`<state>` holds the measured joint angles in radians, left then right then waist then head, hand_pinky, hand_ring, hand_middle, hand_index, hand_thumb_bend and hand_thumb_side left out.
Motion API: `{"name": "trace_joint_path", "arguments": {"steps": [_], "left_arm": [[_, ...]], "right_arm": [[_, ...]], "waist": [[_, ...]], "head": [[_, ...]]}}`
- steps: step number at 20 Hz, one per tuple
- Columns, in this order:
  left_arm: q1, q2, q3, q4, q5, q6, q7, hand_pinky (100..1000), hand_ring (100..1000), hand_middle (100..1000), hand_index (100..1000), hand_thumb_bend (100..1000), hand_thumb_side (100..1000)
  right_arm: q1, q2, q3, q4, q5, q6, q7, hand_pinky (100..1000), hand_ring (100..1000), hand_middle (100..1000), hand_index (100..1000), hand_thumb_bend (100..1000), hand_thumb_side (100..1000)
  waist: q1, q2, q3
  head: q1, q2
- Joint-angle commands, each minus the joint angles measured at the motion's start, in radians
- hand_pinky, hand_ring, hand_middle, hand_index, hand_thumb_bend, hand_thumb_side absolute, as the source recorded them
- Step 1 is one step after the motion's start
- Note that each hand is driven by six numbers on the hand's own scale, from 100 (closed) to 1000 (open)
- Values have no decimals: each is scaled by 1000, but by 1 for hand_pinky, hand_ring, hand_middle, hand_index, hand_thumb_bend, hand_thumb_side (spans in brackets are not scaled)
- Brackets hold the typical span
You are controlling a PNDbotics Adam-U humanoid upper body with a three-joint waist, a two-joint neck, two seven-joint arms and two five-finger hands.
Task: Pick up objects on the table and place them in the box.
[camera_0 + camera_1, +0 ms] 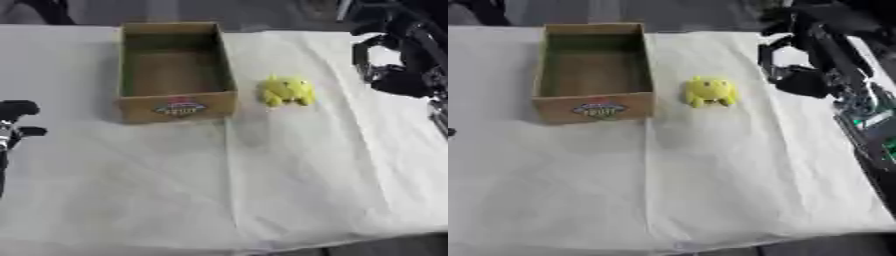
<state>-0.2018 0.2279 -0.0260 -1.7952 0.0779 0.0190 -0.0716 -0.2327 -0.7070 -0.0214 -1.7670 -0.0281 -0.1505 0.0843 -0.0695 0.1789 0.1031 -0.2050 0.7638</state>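
Table covered by a pale creased cloth; open cardboard box standing upright on its far left part, a coloured label on its near wall, nothing visible inside; right hand above the cloth at the upper right, well apart from the toy, whether its fingers are spread or curled cannot be told; left hand at the left edge, fingers likewise unclear; yellow toy on the cloth just right of the box.

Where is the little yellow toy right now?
The yellow toy sits on the white cloth just right of the cardboard box, near its front corner, not inside it. The right hand is further right.
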Motion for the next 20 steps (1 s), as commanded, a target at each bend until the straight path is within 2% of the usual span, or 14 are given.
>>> {"name": "trace_joint_path", "arguments": {"steps": [1, 8, 13, 20], "left_arm": [[-12, 10, 2, -14, 6, -1, -2, 643, 847, 612, 693, 207, 628], [-14, 9, -2, -15, 8, -1, -6, 642, 846, 612, 692, 209, 626], [-15, 9, -6, -14, 10, -1, -9, 643, 845, 613, 693, 209, 626], [-20, 8, -12, -15, 10, -1, -16, 642, 845, 613, 693, 210, 626]], "right_arm": [[-30, -58, 5, 30, 8, -12, 33, 694, 811, 808, 881, 100, 100], [-112, -92, 45, 147, 41, -53, 112, 719, 836, 823, 883, 100, 113], [-178, -100, 75, 229, 72, -83, 161, 742, 860, 838, 888, 103, 161], [-280, -94, 113, 356, 167, -134, 216, 770, 887, 854, 896, 179, 216]], "waist": [[2, -16, 2], [1, -20, 14], [1, -22, 21], [-2, -17, 41]], "head": [[-4, 6], [-12, 6], [-20, 6], [-33, 6]]}}
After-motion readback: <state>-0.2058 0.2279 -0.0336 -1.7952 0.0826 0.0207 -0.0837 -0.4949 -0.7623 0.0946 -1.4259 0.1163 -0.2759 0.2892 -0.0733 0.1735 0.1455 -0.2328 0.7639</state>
